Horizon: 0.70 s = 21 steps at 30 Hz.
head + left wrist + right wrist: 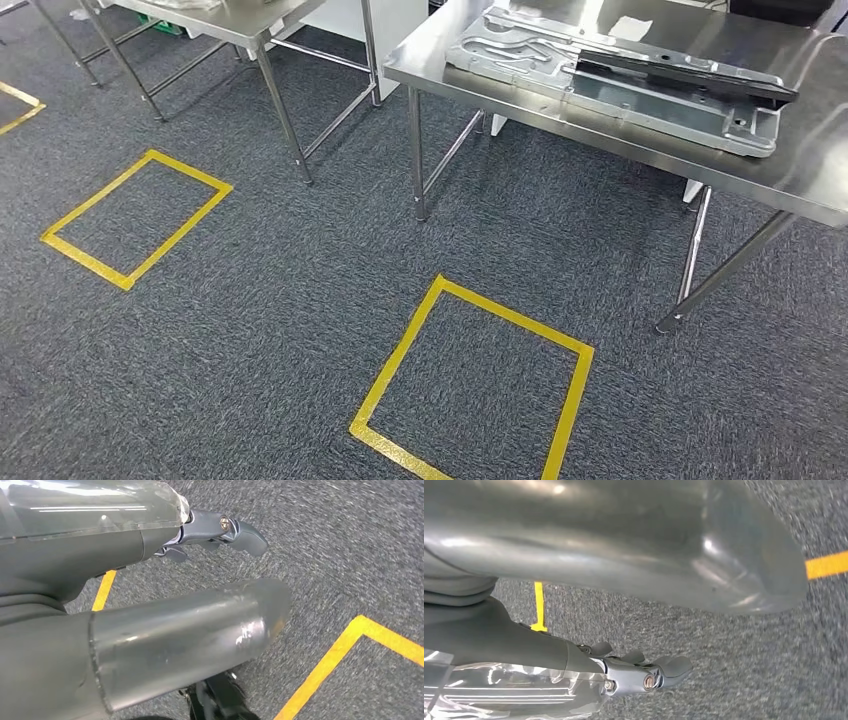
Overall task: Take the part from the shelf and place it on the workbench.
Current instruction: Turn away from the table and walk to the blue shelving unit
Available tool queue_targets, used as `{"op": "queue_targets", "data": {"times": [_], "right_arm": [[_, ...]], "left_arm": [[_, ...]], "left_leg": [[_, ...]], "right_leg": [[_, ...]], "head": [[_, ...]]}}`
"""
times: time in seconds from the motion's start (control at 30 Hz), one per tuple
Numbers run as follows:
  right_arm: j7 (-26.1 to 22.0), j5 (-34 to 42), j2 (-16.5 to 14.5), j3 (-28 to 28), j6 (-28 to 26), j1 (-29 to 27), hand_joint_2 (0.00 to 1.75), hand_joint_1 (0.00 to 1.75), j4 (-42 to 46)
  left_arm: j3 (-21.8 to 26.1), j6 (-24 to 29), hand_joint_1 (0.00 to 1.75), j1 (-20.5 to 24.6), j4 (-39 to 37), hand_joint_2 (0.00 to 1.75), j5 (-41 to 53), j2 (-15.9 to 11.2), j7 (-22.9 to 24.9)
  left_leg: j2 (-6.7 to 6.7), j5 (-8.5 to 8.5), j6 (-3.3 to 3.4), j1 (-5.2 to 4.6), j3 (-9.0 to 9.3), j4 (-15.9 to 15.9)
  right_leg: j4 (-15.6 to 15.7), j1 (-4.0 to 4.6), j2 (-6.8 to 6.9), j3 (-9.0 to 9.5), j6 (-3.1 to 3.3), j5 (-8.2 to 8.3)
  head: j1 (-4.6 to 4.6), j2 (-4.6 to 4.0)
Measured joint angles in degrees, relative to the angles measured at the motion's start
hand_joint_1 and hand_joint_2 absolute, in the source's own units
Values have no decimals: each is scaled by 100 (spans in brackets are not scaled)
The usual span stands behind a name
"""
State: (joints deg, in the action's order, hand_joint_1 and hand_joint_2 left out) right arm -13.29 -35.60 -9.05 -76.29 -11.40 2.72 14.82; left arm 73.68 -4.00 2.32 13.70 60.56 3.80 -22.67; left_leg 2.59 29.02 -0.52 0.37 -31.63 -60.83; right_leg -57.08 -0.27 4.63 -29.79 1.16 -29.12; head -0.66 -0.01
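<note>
On workbench (640, 40) in head view: part (610, 85); wrist views: both hands (220, 532) (639, 675) empty, fingers apart.

Head view: high on the robot, aimed forward and down at grey carpet (300, 330) with yellow tape squares (470, 385), steel workbench (640, 140) at upper right, a second steel table (240, 30) at upper left. Mid distance, wide. Left wrist view: very close behind the left hand (150, 595), facing down at the floor. Right wrist view: same setup behind the right hand (614, 555), also floor-facing, picture turned. All three share the carpet and yellow tape.
</note>
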Motion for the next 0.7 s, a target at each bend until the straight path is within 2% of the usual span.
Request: {"op": "queue_targets", "data": {"times": [0.03,0.07,0.13,0.17,0.2,0.23,0.27,0.3,0.33,0.37,0.4,0.43,0.47,0.5,0.53,0.57,0.6,0.63,0.67,0.7], "right_arm": [[8,-9,-1,1,-4,3,0,0,-3],[16,-30,-2,1,-11,7,0,0,-6],[37,-103,-2,7,-33,23,0,0,-9],[55,-178,2,19,-54,28,0,0,-9],[78,-272,4,37,-81,26,0,0,-9],[106,-389,8,62,-111,18,0,0,-11],[135,-513,13,96,-140,3,0,0,-13],[160,-622,17,133,-161,-13,0,0,-16],[181,-718,26,173,-177,-29,0,0,-20],[194,-803,39,216,-189,-43,0,0,-23],[201,-871,55,256,-196,-54,0,0,-25],[205,-933,75,293,-201,-62,0,0,-27],[204,-985,99,327,-202,-69,0,0,-27],[203,-1035,124,356,-202,-75,0,0,-28],[202,-1089,149,382,-202,-78,0,0,-29],[201,-1138,171,410,-202,-79,0,0,-29],[199,-1185,197,438,-201,-77,0,0,-30],[193,-1219,217,466,-199,-72,0,0,-31],[183,-1245,235,491,-196,-68,0,0,-32],[167,-1270,256,510,-192,-70,0,0,-32]], "left_arm": [[11,0,0,6,0,0,2,-4,2],[26,1,0,5,0,0,5,-7,4],[54,3,0,-19,0,0,14,-13,14],[66,5,0,-29,0,0,30,-16,19],[74,9,0,-33,0,0,50,-18,23],[80,14,0,-25,0,0,72,-22,26],[88,19,0,-13,0,0,92,-26,27],[96,25,0,-2,0,0,108,-30,28],[103,35,0,5,0,0,125,-35,28],[111,49,0,6,0,0,148,-39,27],[116,63,0,4,0,0,166,-47,25],[122,80,0,5,0,0,180,-54,22],[129,95,0,7,0,0,190,-64,16],[138,107,0,16,0,0,195,-72,9],[149,124,0,29,0,0,202,-88,3],[161,139,0,39,0,0,214,-108,-1],[174,155,0,46,0,0,230,-129,-2],[186,171,0,46,1,0,244,-159,-1],[197,181,0,38,1,0,259,-183,0],[204,190,0,34,1,0,272,-211,1]], "left_leg": [[72,-52,35,-19,111,231],[94,-51,63,-36,138,319],[-21,-87,116,-39,114,334],[-70,-110,148,-25,120,355],[-121,-137,187,-8,121,377],[-175,-167,226,10,117,398],[-225,-187,252,16,104,403],[-284,-200,269,15,79,400],[-347,-210,276,12,61,395],[-413,-214,276,9,51,388],[-486,-217,273,8,48,379],[-561,-217,268,8,50,369],[-635,-215,259,10,50,357],[-702,-211,238,1,40,335],[-764,-211,207,-2,19,317],[-822,-215,170,0,-9,303],[-880,-226,127,5,-37,299],[-943,-241,84,13,-59,309],[-936,-232,52,20,-75,291],[-843,-174,21,17,-116,210]], "right_leg": [[-5,15,47,7,-24,-6],[-8,27,90,11,-49,-10],[-2,36,164,30,-109,-12],[-22,29,127,35,-144,-42],[-118,21,20,3,-178,-131],[-339,9,-123,-91,-209,-291],[-668,-9,-281,-242,-229,-494],[-1069,-17,-380,-432,-240,-701],[-1421,-24,-420,-602,-247,-836],[-1605,-27,-434,-694,-250,-852],[-1588,-31,-446,-690,-247,-754],[-1328,-37,-473,-571,-236,-548],[-934,-42,-558,-390,-218,-311],[-547,-51,-692,-217,-196,-143],[-256,-54,-797,-94,-177,-41],[-107,-51,-873,-38,-162,-17],[-67,-43,-879,-28,-145,-35],[-50,-47,-814,-24,-120,-26],[-24,-54,-749,-12,-87,-11],[4,-64,-679,2,-47,4]], "head": [[4,0],[8,0],[14,1],[17,0],[26,0],[35,0],[46,0],[53,1],[52,1],[53,1],[54,1],[54,1],[56,1],[54,1],[52,1],[50,1],[48,0],[47,0],[47,0],[35,0]]}}
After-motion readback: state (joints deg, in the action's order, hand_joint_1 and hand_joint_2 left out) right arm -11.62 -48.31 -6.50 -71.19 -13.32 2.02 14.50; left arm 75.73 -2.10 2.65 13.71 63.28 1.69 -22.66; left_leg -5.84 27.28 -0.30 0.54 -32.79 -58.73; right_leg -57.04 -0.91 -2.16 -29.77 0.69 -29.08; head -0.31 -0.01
